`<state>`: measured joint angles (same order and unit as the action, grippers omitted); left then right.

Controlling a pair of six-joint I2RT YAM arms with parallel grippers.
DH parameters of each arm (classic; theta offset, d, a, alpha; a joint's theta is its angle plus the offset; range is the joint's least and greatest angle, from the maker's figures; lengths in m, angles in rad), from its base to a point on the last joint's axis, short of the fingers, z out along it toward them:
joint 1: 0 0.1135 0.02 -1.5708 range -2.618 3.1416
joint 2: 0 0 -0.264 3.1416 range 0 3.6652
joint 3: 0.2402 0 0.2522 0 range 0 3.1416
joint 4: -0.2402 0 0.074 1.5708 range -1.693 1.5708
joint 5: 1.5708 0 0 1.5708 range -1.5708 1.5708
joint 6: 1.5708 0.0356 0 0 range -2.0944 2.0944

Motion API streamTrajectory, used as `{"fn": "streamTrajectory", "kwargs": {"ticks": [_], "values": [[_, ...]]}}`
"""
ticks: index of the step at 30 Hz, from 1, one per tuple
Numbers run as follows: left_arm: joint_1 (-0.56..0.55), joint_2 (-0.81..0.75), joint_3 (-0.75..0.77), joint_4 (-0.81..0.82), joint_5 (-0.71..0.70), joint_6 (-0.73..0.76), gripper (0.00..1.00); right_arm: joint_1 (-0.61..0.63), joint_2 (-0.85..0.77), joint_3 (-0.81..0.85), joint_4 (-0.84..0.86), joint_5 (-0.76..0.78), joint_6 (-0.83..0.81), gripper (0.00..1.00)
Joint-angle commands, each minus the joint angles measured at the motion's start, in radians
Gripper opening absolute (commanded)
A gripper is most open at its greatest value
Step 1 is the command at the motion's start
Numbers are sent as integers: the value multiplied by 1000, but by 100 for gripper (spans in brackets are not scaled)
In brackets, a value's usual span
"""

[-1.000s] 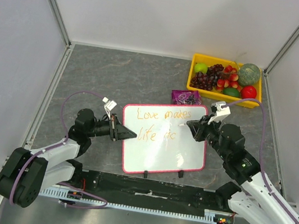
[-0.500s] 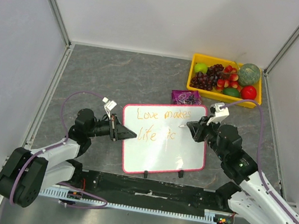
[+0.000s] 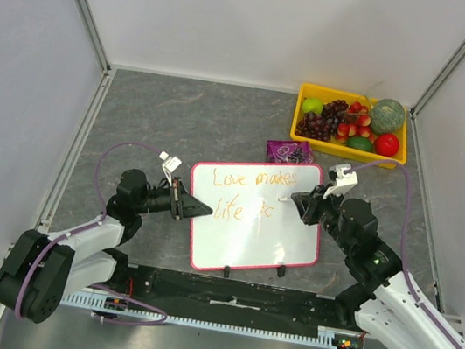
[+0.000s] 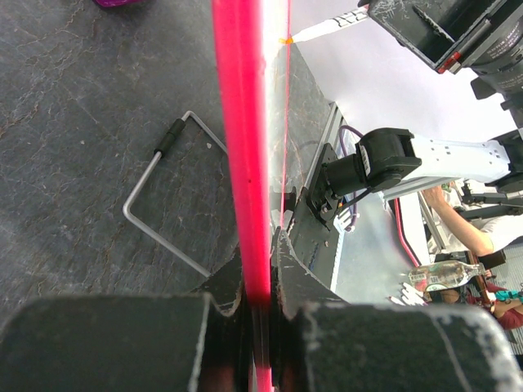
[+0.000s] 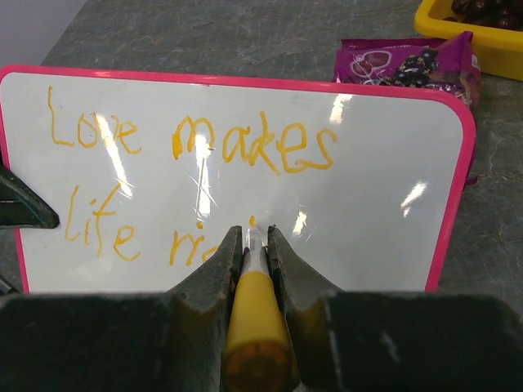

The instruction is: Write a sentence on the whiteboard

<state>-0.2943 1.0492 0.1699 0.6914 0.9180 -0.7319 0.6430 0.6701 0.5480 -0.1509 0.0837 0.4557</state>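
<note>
The whiteboard (image 3: 249, 239), white with a pink-red frame, stands tilted on the table. The sentence (image 3: 245, 179) is orange handwriting, "Love makes" above "life ri" plus a partly hidden letter (image 5: 122, 233). My left gripper (image 3: 196, 207) is shut on the board's left frame edge (image 4: 245, 147), which runs between its fingers (image 4: 260, 245). My right gripper (image 3: 297, 199) is shut on an orange-yellow marker (image 5: 257, 318). The marker's tip is at the board just right of the second line's last letter, in the right wrist view (image 5: 255, 233).
A yellow bin (image 3: 325, 148) of fruit sits at the back right. A purple snack packet (image 3: 290, 152) lies just behind the board's top edge. The board's two black feet (image 3: 227, 270) point toward the arm bases. A wire stand (image 4: 159, 192) shows behind the board.
My right gripper with the marker has shifted slightly right and toward me along the second line. The left gripper and the board have stayed still.
</note>
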Motion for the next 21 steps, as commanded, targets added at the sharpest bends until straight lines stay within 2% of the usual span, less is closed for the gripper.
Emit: {"fn": "streamTrajectory", "kwargs": {"ticks": [1,21], "values": [[-5,18,-7,-58,-67,183,2,-5,-7,-28,-70,-4,6,0],[-5,20,-7,-58,-68,183,2,-5,-87,-72,-164,-58,52,0]]}}
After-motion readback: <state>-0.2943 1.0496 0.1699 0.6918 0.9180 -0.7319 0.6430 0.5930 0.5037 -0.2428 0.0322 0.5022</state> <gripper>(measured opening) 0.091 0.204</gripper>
